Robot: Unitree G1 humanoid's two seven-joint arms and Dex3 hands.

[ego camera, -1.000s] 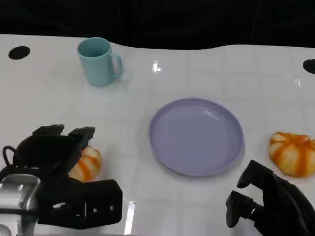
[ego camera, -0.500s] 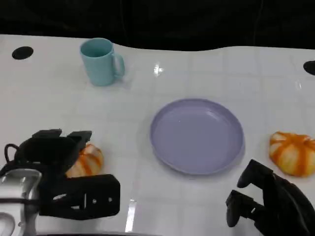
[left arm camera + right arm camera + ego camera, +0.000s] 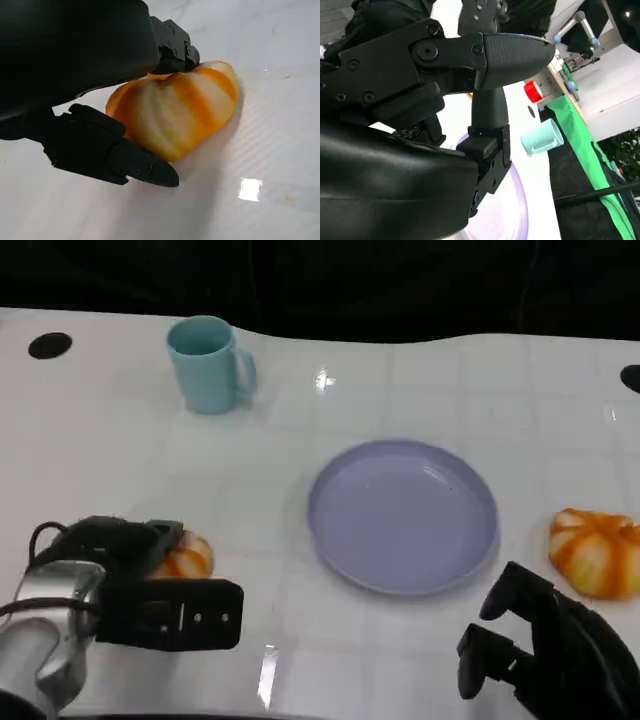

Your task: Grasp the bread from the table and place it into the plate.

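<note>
Holding the left hand open around the bread (image 3: 175,112): fingers (image 3: 125,162) lying against its near flank, others (image 3: 172,47) spread at its far side, as the left wrist view shows. Looking like a grip being prepared rather than a finished one, since the bread is sitting on the white table (image 3: 400,380) with no sign of lift; not squeezing it yet. From the head view, covering most of that bread (image 3: 185,560) with the hand, leaving an orange-striped edge peeking out at the table's near left.

Farther out: hovering still at the near right, the right hand (image 3: 545,650), fingers curled loosely and holding nothing. Lying just beyond it, near the right edge, a second striped bread (image 3: 595,552), untouched and apart from that hand.

Sitting in the middle of the table, well apart from both breads, the lavender plate (image 3: 470,570), carrying nothing yet. Standing far back on the left, a pale blue mug (image 3: 205,365), playing no part.

Judging progress: reaching done, grasping not yet begun; lifting, carrying rightward to the plate and releasing all remaining.
</note>
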